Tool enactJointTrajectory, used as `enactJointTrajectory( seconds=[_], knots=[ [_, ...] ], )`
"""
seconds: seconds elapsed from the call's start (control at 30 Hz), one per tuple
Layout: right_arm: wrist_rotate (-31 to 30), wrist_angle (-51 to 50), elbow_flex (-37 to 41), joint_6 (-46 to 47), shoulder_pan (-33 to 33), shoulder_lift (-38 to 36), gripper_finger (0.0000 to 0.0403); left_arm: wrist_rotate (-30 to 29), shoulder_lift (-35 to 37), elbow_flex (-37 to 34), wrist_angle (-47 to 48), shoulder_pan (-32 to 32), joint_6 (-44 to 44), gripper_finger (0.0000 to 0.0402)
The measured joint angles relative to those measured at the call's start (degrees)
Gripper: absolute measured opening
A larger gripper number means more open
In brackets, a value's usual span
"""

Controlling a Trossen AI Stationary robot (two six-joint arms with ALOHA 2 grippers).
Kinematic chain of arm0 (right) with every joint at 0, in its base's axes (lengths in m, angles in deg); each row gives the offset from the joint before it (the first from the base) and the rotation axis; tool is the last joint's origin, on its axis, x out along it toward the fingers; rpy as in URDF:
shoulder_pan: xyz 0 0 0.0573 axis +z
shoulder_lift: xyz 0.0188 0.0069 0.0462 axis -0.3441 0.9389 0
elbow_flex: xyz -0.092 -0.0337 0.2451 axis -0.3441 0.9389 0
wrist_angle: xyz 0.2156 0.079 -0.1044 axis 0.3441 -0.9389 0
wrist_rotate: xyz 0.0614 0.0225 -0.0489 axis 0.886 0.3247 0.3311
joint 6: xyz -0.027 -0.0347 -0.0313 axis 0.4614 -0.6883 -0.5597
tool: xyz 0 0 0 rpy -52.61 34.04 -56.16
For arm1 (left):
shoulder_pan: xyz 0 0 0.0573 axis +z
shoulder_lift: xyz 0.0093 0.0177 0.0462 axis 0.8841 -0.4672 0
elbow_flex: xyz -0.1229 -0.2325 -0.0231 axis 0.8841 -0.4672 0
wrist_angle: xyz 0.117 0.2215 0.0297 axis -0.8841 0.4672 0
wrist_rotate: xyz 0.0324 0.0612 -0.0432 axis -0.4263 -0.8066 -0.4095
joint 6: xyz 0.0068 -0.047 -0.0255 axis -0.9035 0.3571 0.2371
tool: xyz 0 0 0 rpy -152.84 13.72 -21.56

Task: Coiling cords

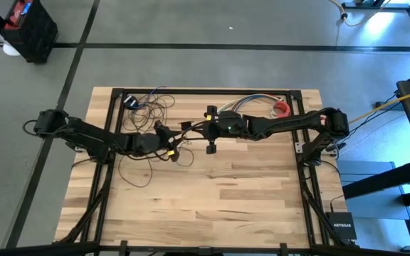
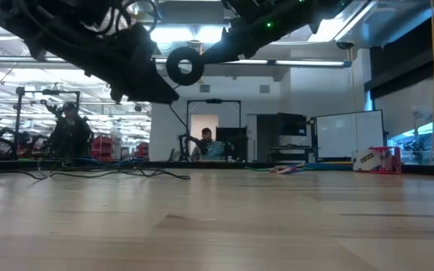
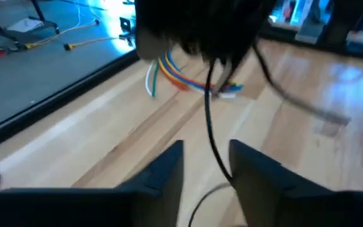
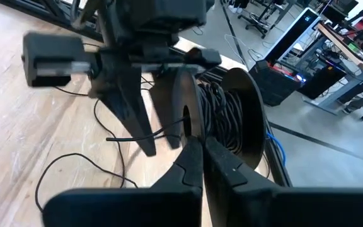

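Butcher-block table (image 1: pixel 212 206) lies bare toward its near edge. Cords (image 1: pixel 148 107) sprawl by the far-left corner, multicoloured wires (image 1: pixel 251 102) far-right. Right gripper (image 4: pixel 201 146) clenches a cord spool (image 4: pixel 229 116); left gripper (image 3: pixel 207 161) straddles a strand, grip unclear.

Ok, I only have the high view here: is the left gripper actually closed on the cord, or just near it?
Observer: Not closed. In the left wrist view the left gripper stands open, with a strand of the cord running through the gap.
Operator: And the right one?
Observer: The right gripper is shut at the rim of a black reel wound with cord.
Operator: Is that reel sitting on the table?
Observer: No, the low view shows it hanging clear above the table.
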Motion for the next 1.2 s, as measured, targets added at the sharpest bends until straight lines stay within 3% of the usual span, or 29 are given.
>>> enactJointTrajectory(
  seconds=[0.13,0.2,0.57,0.83,1.1,1.2],
  knots=[
    [-0.02,0.05,-0.07,0.0,0.0,-0.06,0.0001,0.23,-1.18,0.0,1.01,0.87,-2.74,0.0029],
    [0.01,-0.2,-0.62,0.11,0.0,-0.24,0.0001,0.18,-1.55,0.0,1.57,1.02,-3.54,0.0012],
    [0.57,-2.93,-3.96,0.72,0.0,-7.77,0.0001,-2.57,-1.74,-0.12,12.37,0.97,-1.65,0.0001],
    [0.6,-9.6,-3.97,2.24,0.0,-11.35,0.0001,-2.76,-0.05,-0.7,12.71,0.61,-0.47,0.0001],
    [0.6,-10.8,-3.93,1.75,0.0,-11.61,0.0001,5.38,3.31,3.93,9.18,0.87,-7.48,0.0004],
    [0.6,-10.65,-3.93,1.08,0.0,-11.61,0.0001,9.12,2.91,4.88,7.86,1.77,-8.03,0.0034]
  ],
)
